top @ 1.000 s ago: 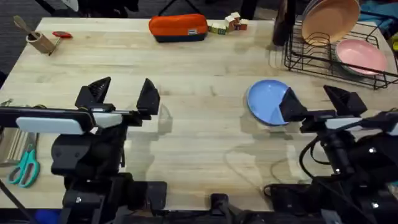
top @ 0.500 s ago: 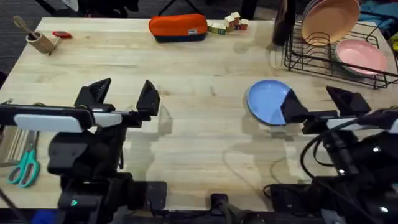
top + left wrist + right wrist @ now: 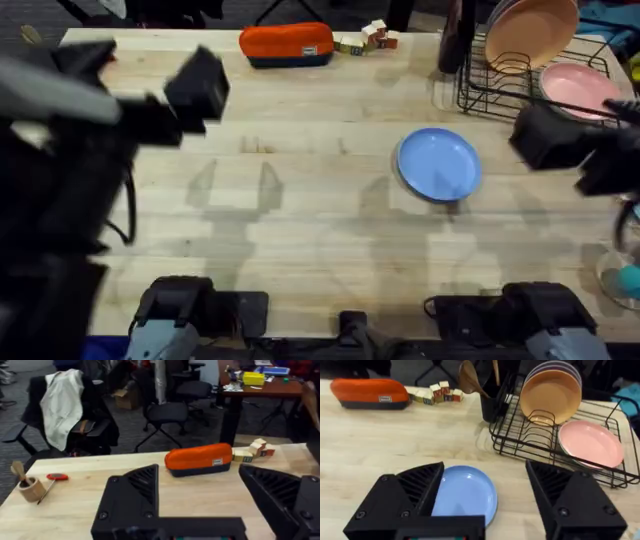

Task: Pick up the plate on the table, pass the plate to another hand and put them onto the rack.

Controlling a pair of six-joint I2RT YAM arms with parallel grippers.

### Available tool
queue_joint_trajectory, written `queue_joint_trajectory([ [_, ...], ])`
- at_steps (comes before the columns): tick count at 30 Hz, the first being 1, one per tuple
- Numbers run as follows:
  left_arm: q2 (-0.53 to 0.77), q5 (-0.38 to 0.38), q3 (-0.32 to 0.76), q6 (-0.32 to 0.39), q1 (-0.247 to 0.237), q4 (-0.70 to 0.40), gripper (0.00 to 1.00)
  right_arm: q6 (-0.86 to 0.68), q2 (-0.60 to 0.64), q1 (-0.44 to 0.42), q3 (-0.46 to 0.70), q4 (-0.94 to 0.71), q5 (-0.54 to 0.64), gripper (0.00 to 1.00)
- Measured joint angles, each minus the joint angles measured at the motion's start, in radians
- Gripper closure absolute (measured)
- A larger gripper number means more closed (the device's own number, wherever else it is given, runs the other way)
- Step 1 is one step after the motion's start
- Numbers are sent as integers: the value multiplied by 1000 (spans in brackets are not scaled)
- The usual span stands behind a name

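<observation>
Nothing is done yet: we see the round light-blue plate [image 3: 439, 165] lying flat on the light wood table [image 3: 300, 240], near the black wire rack [image 3: 520, 90]. Our left gripper [image 3: 200, 505] and right gripper [image 3: 485, 495] gape wide, holding nothing, so we must lift, pass and rack it.

Even, bright overhead light falls across the pale bench [image 3: 320, 230], with no glare on the wood. Both arms rise close under the overhead camera and smear into dark blur, casting soft grey shadows onto the planks below them. The plate [image 3: 438, 165] stays sharp with a thin shadow at its near rim. Both wrist views look slightly soft.
</observation>
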Motion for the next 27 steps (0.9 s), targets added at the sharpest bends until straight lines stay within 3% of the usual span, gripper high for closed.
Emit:
queue_joint_trajectory([
  [5,192,52,211,1,0,-116,7,0,209,0,250,-147,0,8],
  [12,424,119,513,1,0,-388,7,0,424,0,534,-337,0,8],
  [18,549,146,659,1,0,-543,8,0,483,0,605,-362,0,7],
  [27,581,153,667,1,0,-575,8,-1,483,0,607,-368,0,7],
])
